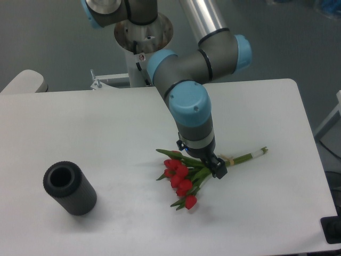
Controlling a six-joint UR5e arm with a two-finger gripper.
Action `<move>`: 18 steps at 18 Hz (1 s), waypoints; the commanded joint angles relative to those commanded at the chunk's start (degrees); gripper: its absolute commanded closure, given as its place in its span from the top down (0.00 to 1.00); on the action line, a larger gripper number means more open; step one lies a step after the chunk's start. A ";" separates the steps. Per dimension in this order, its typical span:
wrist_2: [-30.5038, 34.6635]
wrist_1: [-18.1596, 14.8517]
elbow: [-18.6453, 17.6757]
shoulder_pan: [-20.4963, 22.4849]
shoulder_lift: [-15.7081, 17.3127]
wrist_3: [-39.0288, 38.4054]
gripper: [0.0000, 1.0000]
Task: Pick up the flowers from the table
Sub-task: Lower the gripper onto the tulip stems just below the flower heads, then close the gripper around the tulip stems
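Note:
The flowers, a small bunch of red tulip buds with green leaves, lie flat on the white table right of centre. Their long green stems run up and right, bound by a pale band. My gripper is still well above the stems, between the buds and the band, tilted and mostly hidden behind the wrist. Only one dark fingertip shows, well above the stems. The second finger is hidden, so I cannot see how the jaws stand.
A dark grey hollow cylinder stands upright at the front left of the table. The arm's base stands behind the far edge. A black object sits just off the front right corner.

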 joint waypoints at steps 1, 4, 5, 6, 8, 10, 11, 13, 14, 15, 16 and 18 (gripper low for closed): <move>-0.09 0.00 0.00 0.18 -0.35 0.52 0.99; -0.18 0.26 -0.35 0.97 -1.67 3.07 0.99; -0.26 0.35 -0.61 1.32 -2.11 3.77 0.99; -0.26 0.35 -1.14 1.93 -2.29 5.08 0.99; -0.53 1.31 -2.19 3.16 -2.29 8.51 0.99; -0.62 3.94 -4.47 3.34 -2.46 8.88 0.99; -0.88 6.13 -5.70 3.43 -2.55 9.14 0.99; -3.15 7.99 -6.85 3.78 -2.55 9.41 0.99; -4.73 8.09 -7.38 4.04 -2.55 9.32 0.99; -5.96 8.17 -7.99 4.48 -2.55 9.23 0.99; -6.67 8.35 -8.43 4.57 -2.55 9.14 0.99; -6.77 8.44 -9.14 4.57 -2.55 8.88 1.00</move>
